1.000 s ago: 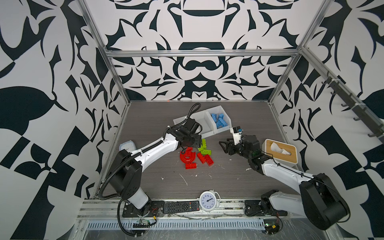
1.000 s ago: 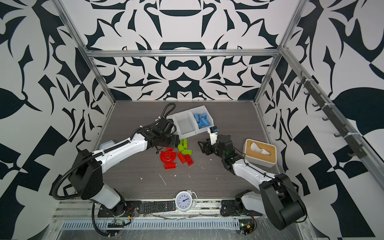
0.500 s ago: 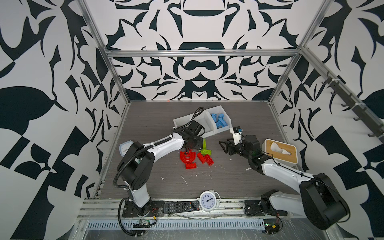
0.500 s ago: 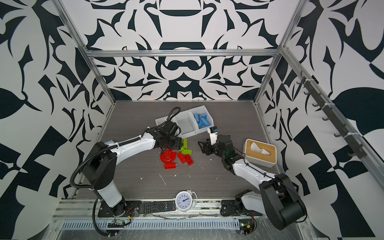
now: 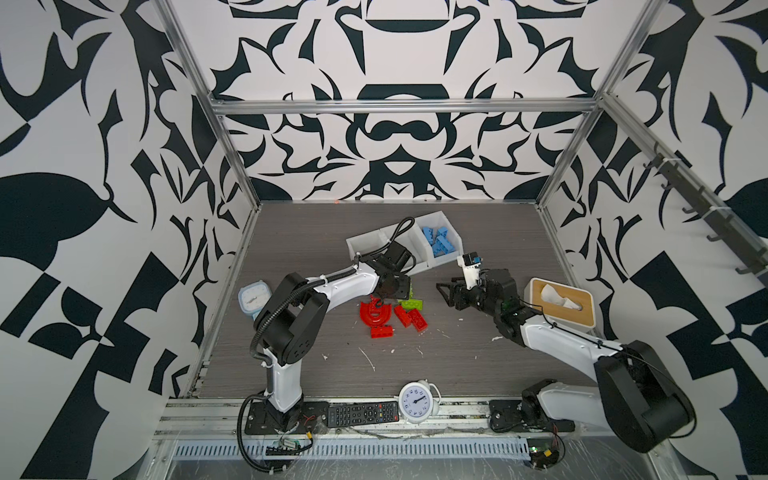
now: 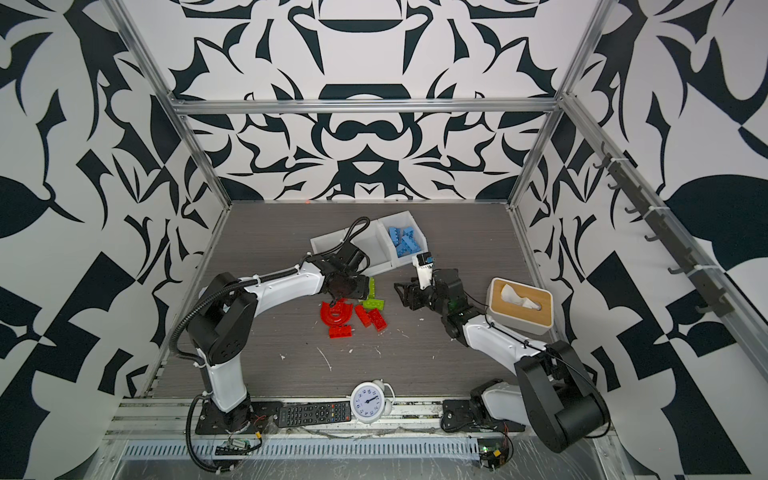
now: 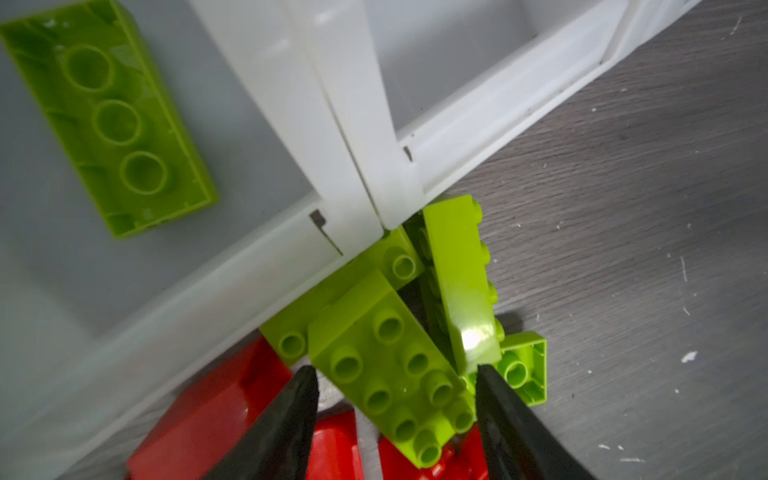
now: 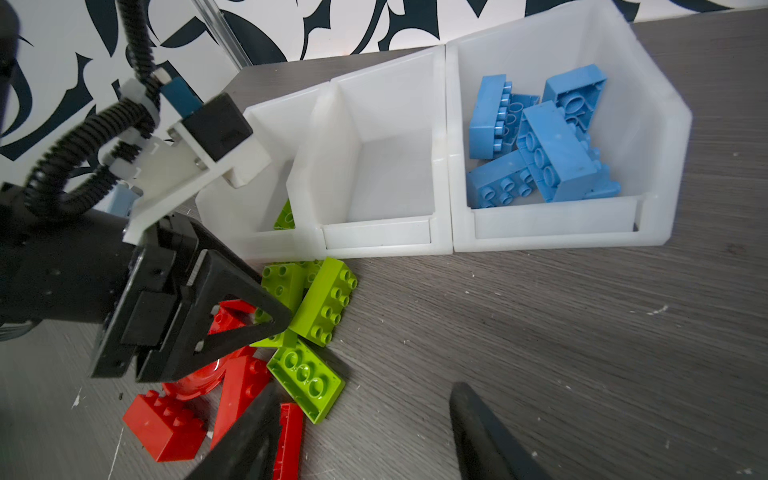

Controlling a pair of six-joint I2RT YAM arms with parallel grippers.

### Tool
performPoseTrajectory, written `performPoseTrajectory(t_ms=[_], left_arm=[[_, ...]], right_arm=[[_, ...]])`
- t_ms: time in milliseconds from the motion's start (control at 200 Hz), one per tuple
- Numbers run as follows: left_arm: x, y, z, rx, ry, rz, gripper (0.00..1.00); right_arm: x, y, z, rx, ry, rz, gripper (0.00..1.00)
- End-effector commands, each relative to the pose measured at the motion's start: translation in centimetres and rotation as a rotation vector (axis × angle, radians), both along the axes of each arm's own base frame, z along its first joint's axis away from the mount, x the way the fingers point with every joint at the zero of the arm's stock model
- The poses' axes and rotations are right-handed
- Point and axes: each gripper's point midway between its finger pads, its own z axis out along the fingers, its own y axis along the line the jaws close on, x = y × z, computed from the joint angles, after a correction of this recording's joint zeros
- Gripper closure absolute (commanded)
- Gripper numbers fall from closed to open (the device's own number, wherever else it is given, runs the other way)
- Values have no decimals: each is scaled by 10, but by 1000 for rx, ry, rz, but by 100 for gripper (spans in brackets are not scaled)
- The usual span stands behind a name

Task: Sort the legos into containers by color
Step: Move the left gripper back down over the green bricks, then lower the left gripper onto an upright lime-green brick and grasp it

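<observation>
While lime studded legos heap against white containers, both jaws gape empty.

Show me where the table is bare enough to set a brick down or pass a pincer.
Widest bare patch: between the red legos and the white clock. Also bare: the strip between the containers and the back wall, and the middle container inside. Crowded: the green legos packed against the container fronts under the left pincer.
</observation>
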Motion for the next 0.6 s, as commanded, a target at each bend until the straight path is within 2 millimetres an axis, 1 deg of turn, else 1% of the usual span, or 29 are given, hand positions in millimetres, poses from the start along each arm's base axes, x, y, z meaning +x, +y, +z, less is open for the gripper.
performPoseTrajectory(t_ms=[0, 170, 345, 485, 595], left_arm=[[3, -3, -2, 12, 3, -1, 37], [2, 0, -7, 33, 12, -5, 43], [2, 8, -10, 64, 15, -4, 44], [2, 14, -8, 75, 11, 2, 45], [2, 12, -5, 63, 0, -7, 47]], right_arm=[[7, 7, 22, 18, -62, 21, 33], [7, 8, 22, 15, -59, 26, 33], [7, 8, 21, 13, -56, 27, 33], [7, 9, 21, 13, -55, 31, 33], [7, 10, 20, 12, -51, 34, 33]])
